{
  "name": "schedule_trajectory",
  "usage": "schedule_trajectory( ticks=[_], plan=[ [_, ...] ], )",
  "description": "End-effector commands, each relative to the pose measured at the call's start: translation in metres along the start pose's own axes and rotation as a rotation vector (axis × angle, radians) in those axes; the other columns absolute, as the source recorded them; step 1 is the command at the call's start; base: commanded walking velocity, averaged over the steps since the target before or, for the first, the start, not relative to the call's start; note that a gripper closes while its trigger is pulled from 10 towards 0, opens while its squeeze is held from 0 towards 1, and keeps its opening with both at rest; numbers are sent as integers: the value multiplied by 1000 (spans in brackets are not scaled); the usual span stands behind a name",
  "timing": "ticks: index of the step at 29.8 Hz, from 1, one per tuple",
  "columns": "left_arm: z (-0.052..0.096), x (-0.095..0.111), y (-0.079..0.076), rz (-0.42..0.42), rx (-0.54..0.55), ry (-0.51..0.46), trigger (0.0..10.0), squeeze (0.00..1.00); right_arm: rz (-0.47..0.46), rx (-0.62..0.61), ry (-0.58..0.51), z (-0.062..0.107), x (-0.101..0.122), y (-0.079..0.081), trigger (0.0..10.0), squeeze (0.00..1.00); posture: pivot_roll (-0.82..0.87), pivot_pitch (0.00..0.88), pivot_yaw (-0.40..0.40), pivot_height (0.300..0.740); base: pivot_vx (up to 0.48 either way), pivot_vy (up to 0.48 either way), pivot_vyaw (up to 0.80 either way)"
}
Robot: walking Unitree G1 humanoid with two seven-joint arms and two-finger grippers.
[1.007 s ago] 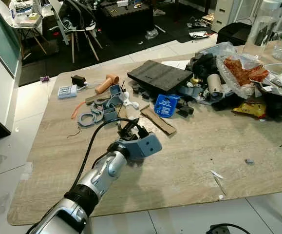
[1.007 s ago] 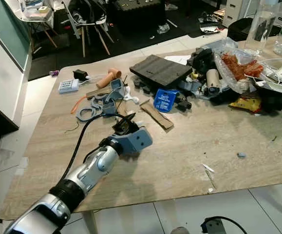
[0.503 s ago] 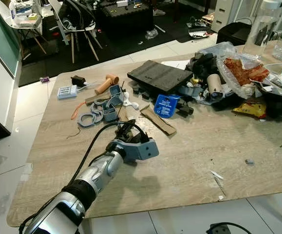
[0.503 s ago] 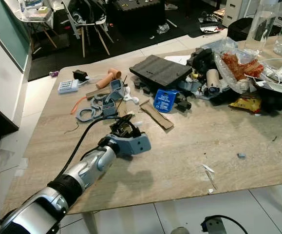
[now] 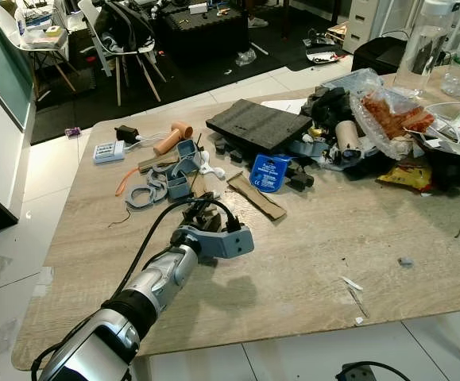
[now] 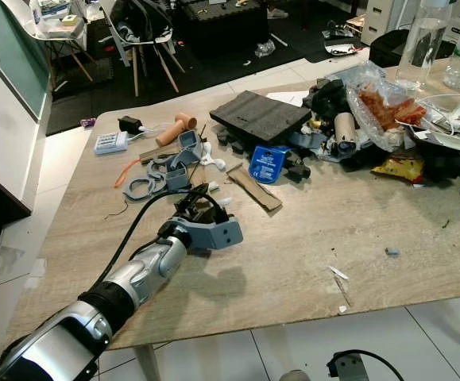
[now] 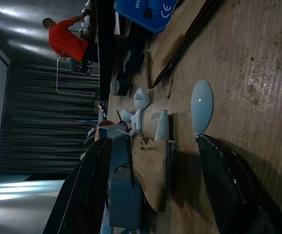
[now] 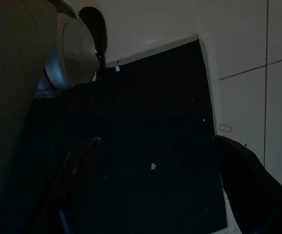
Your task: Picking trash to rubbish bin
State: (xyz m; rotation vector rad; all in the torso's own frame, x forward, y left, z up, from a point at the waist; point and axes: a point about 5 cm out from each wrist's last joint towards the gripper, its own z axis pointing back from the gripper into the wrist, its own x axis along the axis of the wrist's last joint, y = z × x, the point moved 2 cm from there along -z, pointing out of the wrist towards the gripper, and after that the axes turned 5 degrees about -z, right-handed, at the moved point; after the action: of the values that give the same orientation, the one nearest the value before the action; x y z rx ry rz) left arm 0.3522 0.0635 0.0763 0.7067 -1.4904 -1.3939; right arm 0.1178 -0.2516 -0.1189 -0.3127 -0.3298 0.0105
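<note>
My left gripper (image 5: 199,213) hovers low over the wooden table (image 5: 309,254), just short of the pile of clutter. In the left wrist view it (image 7: 153,141) is open. A torn brown cardboard scrap (image 7: 153,170) lies between its fingers (image 7: 89,180), and a small white oval chip (image 7: 201,105) lies by the other finger. Beyond lie a brown cardboard strip (image 5: 257,196), a blue packet (image 5: 272,171) and grey plastic parts (image 5: 170,171). My right gripper (image 8: 155,195) hangs idle and open over a dark mat.
A dark foam tray (image 5: 259,123), a paper roll (image 5: 346,136), a clear snack bag (image 5: 392,115) and a yellow wrapper (image 5: 408,176) crowd the table's far right. White scraps (image 5: 355,286) lie near the front edge. Chairs (image 5: 126,40) stand beyond the table.
My left gripper has eased a little to the left and lower over the table, closer to the brown scrap. Nothing on the table has moved.
</note>
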Motion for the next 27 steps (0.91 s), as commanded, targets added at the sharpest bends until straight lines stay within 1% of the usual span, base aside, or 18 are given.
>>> schedule_trajectory(
  ticks=[1, 11, 12, 14, 15, 27],
  plan=[
    [5, -17, -8, -21, -44, 62, 10000, 0, -1, 16, 10, 0, -3, 6, 10000, 0, -132, 71, 139, 740, 0, 0, 0],
    [6, -22, -8, -13, -39, 97, 10000, 0, -1, 17, 8, 0, -1, 7, 10000, 0, -131, 70, 139, 740, 0, 0, 0],
    [6, -22, -7, -14, -32, 99, 2667, 0, -1, 17, 8, 0, -1, 7, 10000, 0, -131, 70, 138, 740, 0, 0, 0],
    [6, -22, -7, -16, -26, 100, 2667, 0, -1, 18, 7, 0, -1, 7, 10000, 0, -131, 70, 138, 740, 0, 0, 0],
    [6, -22, -7, -19, -22, 103, 0, 0, -1, 18, 7, 0, -1, 7, 10000, 0, -131, 69, 138, 740, 0, 0, 0],
    [4, -20, -4, -6, 1, 96, 0, 0, 6, 20, 5, 0, 0, 7, 10000, 0, -133, 66, 133, 740, 0, 0, 0]
  ],
)
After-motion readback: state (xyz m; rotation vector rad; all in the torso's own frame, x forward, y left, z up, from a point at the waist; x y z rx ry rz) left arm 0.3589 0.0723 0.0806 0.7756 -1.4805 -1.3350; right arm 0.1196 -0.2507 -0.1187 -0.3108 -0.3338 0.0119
